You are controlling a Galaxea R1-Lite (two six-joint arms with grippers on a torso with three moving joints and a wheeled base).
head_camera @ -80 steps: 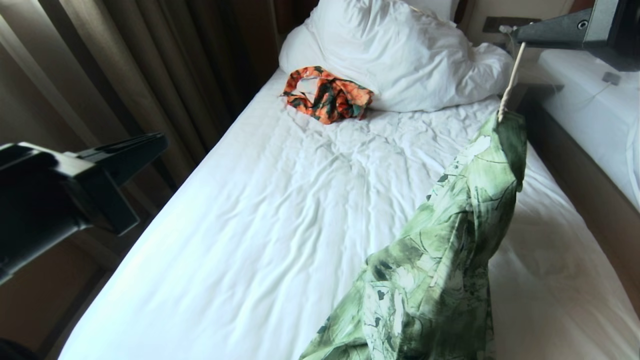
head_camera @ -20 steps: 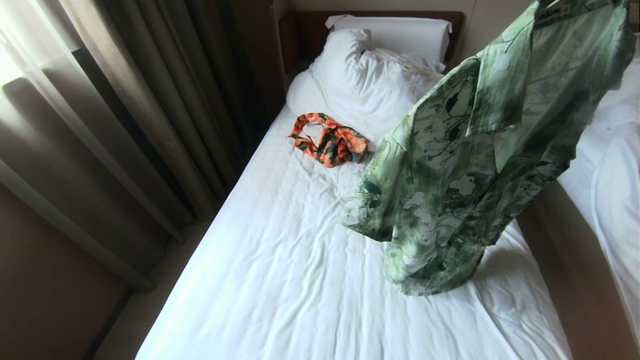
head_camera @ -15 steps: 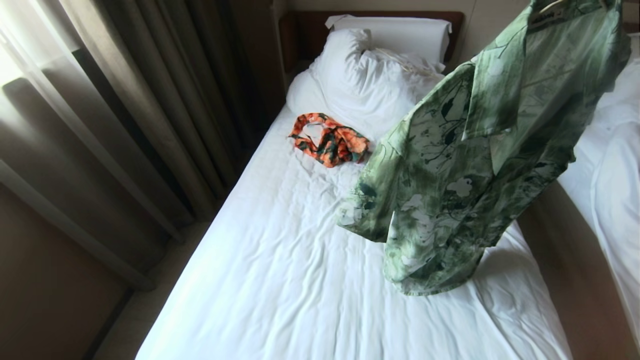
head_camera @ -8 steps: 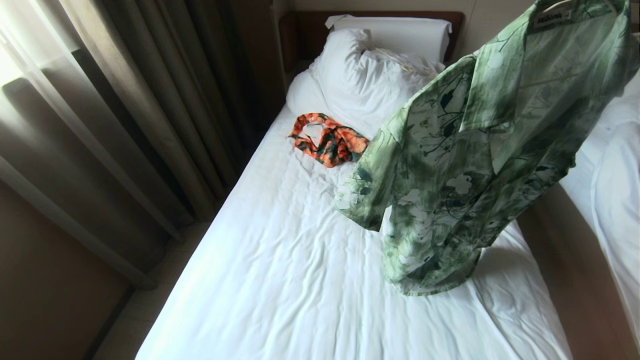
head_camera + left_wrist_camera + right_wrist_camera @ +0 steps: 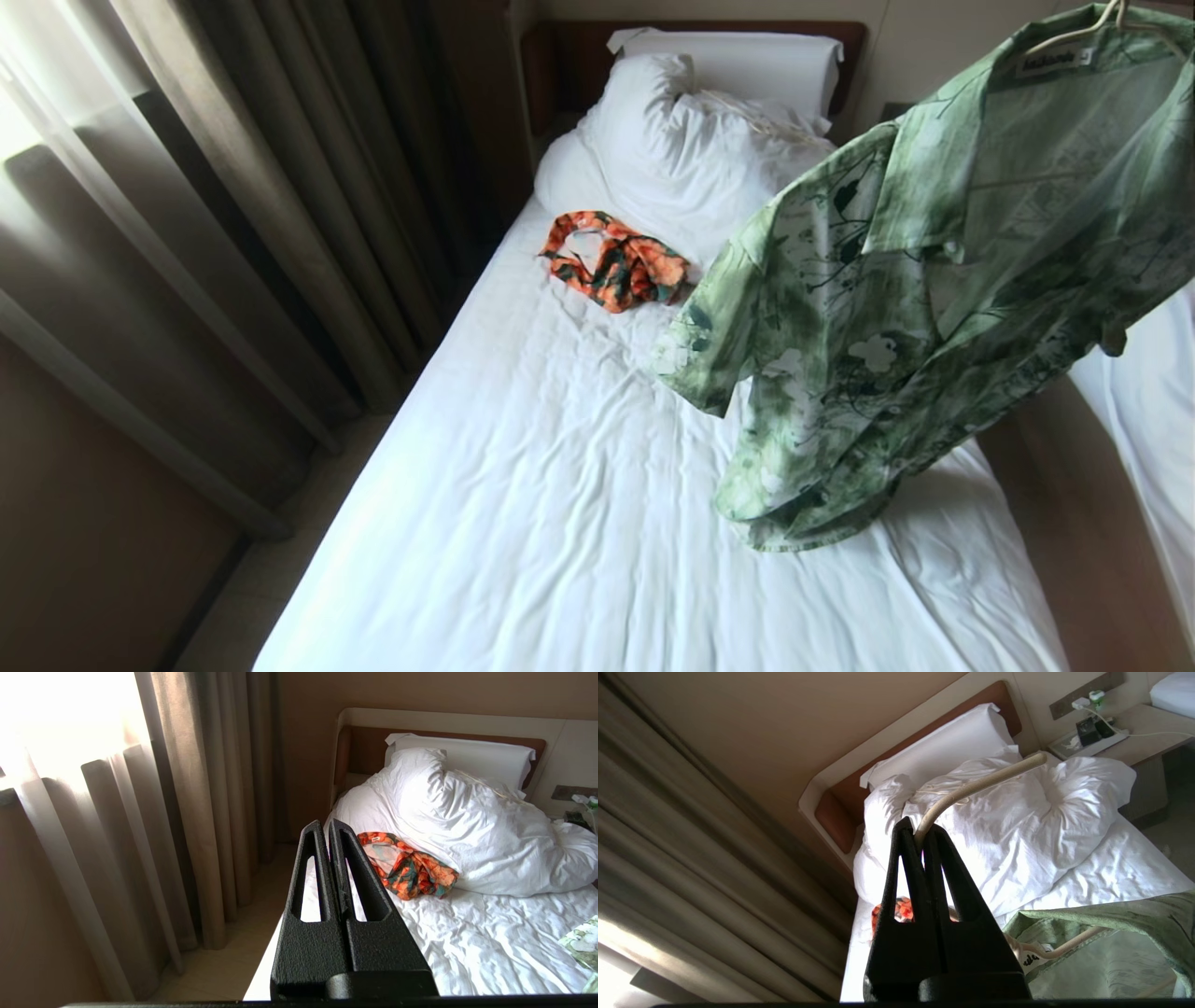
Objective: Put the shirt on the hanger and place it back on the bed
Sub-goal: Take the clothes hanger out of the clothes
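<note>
Hanging looks done: the right claw (image 5: 920, 837), clenched on the hanger (image 5: 971, 791), dangles the shirt (image 5: 896, 308) below itself, hem apparently brushing the bed (image 5: 523, 523); next, lowering flat.

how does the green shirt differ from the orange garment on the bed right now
The green shirt hangs spread on a hanger held by the right gripper, with only its lower hem reaching the bed; the orange garment lies crumpled on the sheet beside the duvet. The shirt looks far larger in view, pale green against orange and dark green. Both are patterned fabric.
</note>
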